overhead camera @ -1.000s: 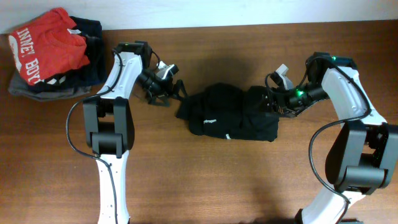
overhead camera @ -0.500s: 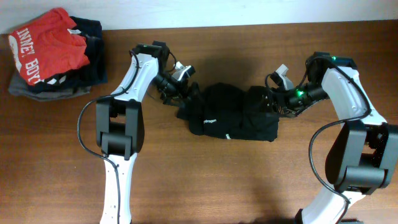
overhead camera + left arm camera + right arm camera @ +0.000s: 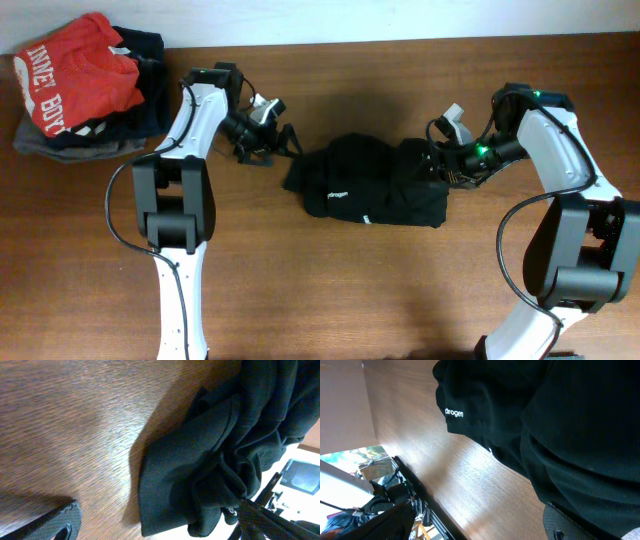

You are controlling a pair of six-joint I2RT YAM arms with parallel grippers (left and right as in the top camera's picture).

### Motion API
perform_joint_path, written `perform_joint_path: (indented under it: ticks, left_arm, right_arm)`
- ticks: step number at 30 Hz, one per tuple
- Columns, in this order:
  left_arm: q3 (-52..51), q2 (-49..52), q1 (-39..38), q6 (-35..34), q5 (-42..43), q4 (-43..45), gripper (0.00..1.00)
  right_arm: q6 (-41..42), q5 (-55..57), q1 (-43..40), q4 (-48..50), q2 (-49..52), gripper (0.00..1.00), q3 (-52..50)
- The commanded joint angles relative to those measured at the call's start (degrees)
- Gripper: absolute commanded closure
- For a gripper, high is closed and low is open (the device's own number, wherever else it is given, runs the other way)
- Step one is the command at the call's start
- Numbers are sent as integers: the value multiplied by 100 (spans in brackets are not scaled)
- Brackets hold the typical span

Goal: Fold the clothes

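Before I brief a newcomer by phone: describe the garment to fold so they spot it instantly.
Look to the middle of the wooden table. The black top lies bunched there. Unlike the red-topped pile at the far-left corner, it is black with tiny white lettering.

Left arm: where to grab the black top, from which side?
Probably the flat flap at the black top's left end, coming in low from the left with the left gripper. That edge lies thin on the table, clear of the bunched middle.
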Motion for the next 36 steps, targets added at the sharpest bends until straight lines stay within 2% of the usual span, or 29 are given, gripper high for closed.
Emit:
perform_joint_path:
  ticks: [1, 10, 21, 26, 36]
  left_arm:
    - [-44, 39, -81, 35, 11, 9, 1]
    - [-136, 39, -398, -13, 138, 39, 1]
    - [-632, 39, -424, -31, 173, 343, 1]
    - [-743, 39, -439, -28, 568, 400, 1]
    - [-756, 39, -680, -33, 748, 509, 1]
  right_arm:
    - [-83, 26, -42, 0, -55, 13, 61]
    - [-83, 26, -42, -11, -55, 14, 61]
    - [-83, 26, -42, -48, -55, 13, 61]
    - [-83, 26, -42, -46, -55, 13, 61]
    - [-83, 26, -42, -11, -55, 13, 61]
